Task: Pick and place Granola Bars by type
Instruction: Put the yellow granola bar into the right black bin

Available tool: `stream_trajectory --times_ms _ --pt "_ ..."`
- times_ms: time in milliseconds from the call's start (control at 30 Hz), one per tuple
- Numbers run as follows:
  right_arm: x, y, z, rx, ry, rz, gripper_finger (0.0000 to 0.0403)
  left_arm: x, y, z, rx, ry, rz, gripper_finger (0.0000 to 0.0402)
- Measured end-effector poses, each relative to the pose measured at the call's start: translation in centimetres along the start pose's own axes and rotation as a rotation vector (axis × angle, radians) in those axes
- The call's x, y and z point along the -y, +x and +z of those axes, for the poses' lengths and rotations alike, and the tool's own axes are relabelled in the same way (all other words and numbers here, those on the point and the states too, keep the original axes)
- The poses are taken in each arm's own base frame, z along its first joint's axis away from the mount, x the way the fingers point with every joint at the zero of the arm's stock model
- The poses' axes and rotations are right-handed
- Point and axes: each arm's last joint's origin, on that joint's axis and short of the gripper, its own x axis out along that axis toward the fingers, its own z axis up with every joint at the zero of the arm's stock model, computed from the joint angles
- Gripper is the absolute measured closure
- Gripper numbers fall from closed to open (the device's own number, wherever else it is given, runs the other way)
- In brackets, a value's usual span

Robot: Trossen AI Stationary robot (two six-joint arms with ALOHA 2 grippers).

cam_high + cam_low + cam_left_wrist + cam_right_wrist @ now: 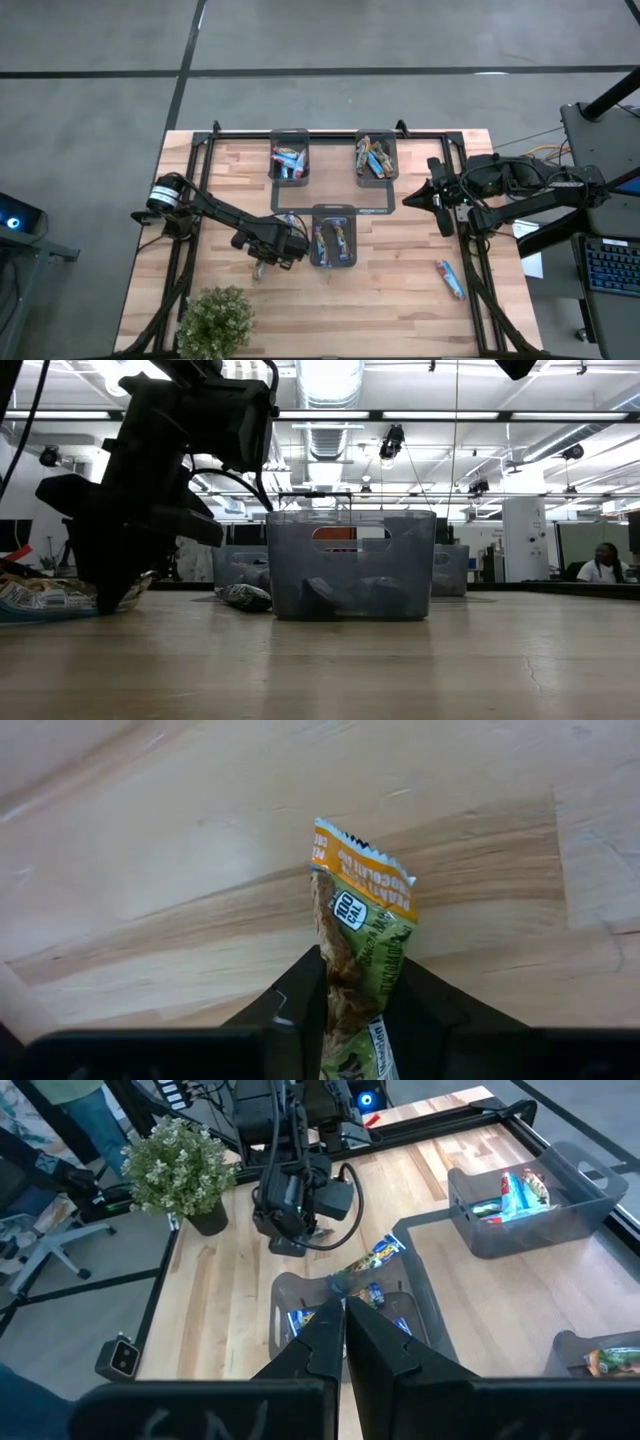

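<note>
Wooden table (390, 300); left gripper (352, 1010) pinches green-orange bar (362, 920).

The lower end of the green-and-orange granola bar (362, 945) ran off the left wrist picture's edge between the left claw (355, 1010) fingers, and part of its lettering was too crumpled to read. From overhead, that bar was too small to tell beneath the left claw. In the low view, the translucent walls of the nearest tray (350, 565) blurred its contents into dark shapes. The wrappers in the two far trays (290, 160) (376, 158) were too small to sort by type from above.
</note>
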Motion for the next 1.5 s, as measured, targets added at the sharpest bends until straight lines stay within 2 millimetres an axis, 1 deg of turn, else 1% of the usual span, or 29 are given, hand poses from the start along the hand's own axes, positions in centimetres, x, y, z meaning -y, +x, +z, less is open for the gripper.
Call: stream_trajectory --times_ms 167,433,800,900,1033,1167,1267,1367,1500 --pt "0.0 0.0 0.0 0.000 0.002 0.000 0.0394 -0.3 -0.5 -0.1 0.001 0.013 -0.001 0.0332" --pt "0.0 0.0 0.0 0.000 -0.001 0.000 0.0394 -1.9 -3.0 -0.2 0.018 0.011 -0.034 0.0332" --pt "0.0 0.0 0.0 0.000 -0.004 0.000 0.0394 -4.6 -7.5 0.7 0.125 -0.041 -0.221 0.0332" --pt "0.0 0.0 0.0 0.001 -0.004 0.000 0.0394 -5.0 -8.6 1.0 0.168 -0.053 -0.301 0.0332" --pt "0.0 0.0 0.0 0.004 -0.004 0.001 0.0394 -4.7 -10.1 1.4 0.273 -0.044 -0.458 0.0332" --pt "0.0 0.0 0.0 0.006 -0.004 0.002 0.0394 -4.0 -11.8 2.3 0.383 -0.025 -0.640 0.0332" --pt "0.0 0.0 0.0 0.006 -0.004 0.002 0.0394 -3.5 -13.0 3.6 0.460 -0.007 -0.759 0.0331" --pt "0.0 0.0 0.0 0.006 -0.004 0.002 0.0394 -3.4 -14.0 5.0 0.536 0.007 -0.843 0.0331" --pt "0.0 0.0 0.0 0.006 -0.001 0.002 0.0394 -3.8 -15.2 6.8 0.602 0.016 -0.898 0.0331"
